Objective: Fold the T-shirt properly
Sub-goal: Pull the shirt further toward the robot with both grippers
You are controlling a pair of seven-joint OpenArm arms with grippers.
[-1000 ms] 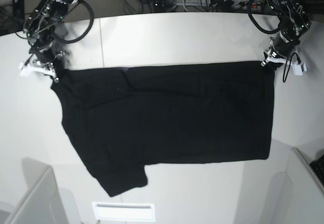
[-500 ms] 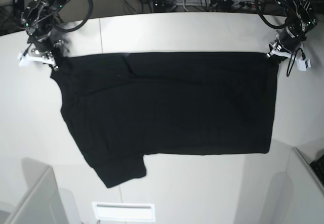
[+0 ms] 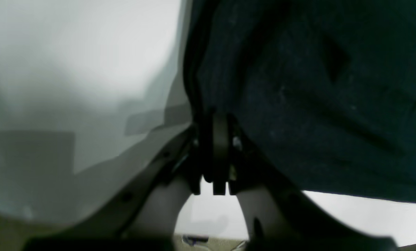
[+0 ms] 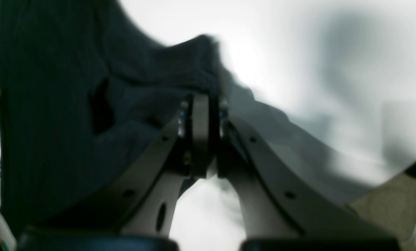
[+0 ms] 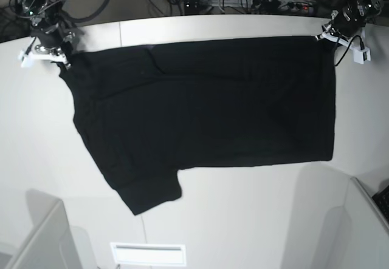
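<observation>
Both the left gripper (image 5: 324, 36) and right gripper (image 5: 61, 59) pinch the T-shirt's (image 5: 206, 111) far corners tight; uneven pulling could skew it across the table (image 5: 243, 220).

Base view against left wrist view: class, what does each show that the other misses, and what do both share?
Only the base view shows the whole T-shirt held up over the white table, one sleeve hanging toward the near edge, and the right gripper pinching its other top corner. Only the left wrist view shows the cloth clamped between closed fingers. Both show the left gripper shut on the T-shirt's corner.
</observation>
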